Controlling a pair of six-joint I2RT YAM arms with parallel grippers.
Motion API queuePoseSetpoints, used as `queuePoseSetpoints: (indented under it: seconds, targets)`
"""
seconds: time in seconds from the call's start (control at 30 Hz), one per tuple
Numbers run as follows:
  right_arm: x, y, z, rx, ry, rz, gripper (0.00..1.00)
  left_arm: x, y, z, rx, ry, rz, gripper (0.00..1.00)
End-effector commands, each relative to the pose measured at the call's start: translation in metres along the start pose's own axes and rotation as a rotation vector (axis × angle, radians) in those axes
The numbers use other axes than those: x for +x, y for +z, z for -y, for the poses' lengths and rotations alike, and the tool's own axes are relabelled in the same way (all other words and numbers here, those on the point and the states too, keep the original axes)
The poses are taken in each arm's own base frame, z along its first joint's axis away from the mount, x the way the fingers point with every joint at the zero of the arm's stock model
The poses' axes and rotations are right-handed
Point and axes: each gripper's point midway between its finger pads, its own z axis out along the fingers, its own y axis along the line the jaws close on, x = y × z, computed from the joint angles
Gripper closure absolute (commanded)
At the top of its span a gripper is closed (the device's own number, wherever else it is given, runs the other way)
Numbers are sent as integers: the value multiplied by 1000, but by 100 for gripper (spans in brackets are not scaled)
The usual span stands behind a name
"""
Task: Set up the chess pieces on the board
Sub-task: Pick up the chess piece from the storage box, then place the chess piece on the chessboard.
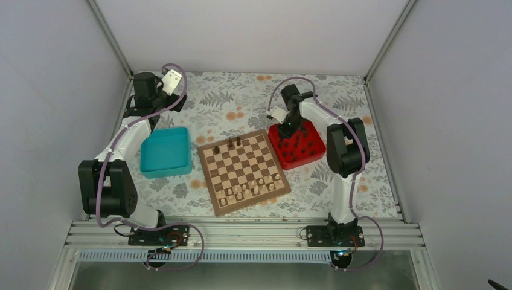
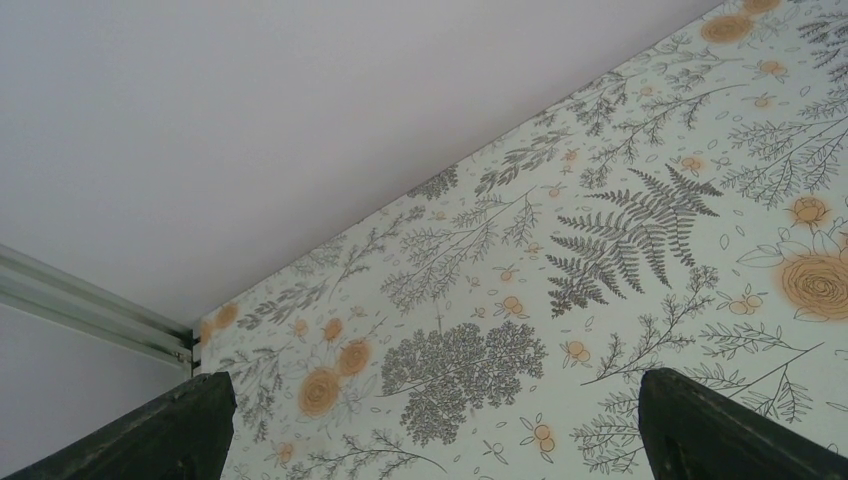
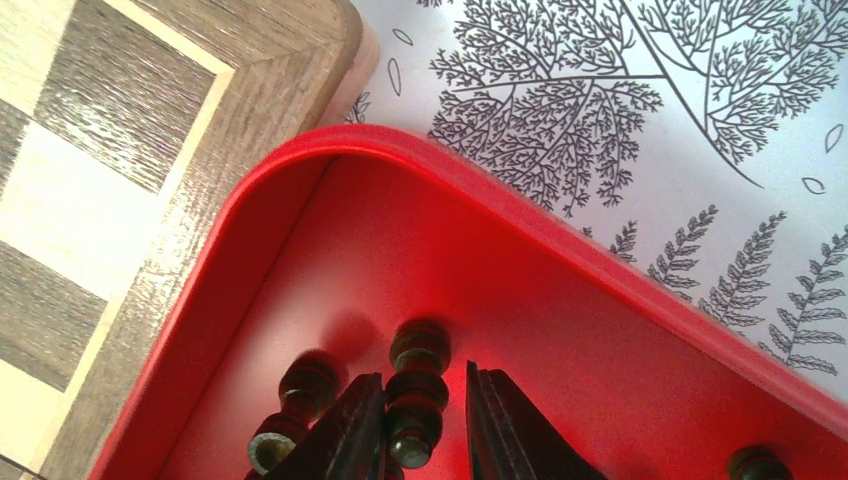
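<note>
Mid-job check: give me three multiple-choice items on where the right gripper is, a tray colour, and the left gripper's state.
1. The right gripper is: A raised at the far left corner; B in the red tray; C over its own base.
2. The tray left of the board is: A teal; B yellow; C black.
3. The left gripper is: A shut on a piece; B shut, empty; C open, empty.
Answers: B, its fingers flank a dark piece inside the red rim; A, the top view shows teal; C, its fingers stand wide apart over bare tablecloth.
</note>
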Motion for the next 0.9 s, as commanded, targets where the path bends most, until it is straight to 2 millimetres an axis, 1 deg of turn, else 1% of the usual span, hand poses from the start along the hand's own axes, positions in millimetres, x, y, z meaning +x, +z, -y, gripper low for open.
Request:
queuePoseSetpoints:
  seconds: [0.0, 0.27, 0.37, 0.43, 0.53, 0.67, 0.8, 0.87]
  targets:
    - [-4, 3, -6, -19, 2, -4, 78, -7, -2, 3, 13, 8, 28, 0]
    - [-3, 1, -5, -8, 1, -11, 90, -7, -2, 3, 13, 9, 28, 0]
    - [-4, -6, -2, 12, 5, -10, 92, -7, -3, 3, 11, 10, 30, 0]
    - [-8, -19, 0, 30, 3, 3, 93, -7, -3, 2, 10, 10, 29, 0]
    - [-18, -44, 3, 67, -4, 26, 93, -8, -4, 2, 10, 9, 32, 0]
    - [-39, -79, 0, 122, -39, 49, 93, -10, -5, 2, 9, 9, 37, 0]
    - [-69, -109, -16, 169, -101, 86, 92, -12, -7, 1, 7, 9, 42, 0]
    - [-88, -118, -36, 177, -152, 100, 91, -12, -7, 1, 7, 9, 44, 0]
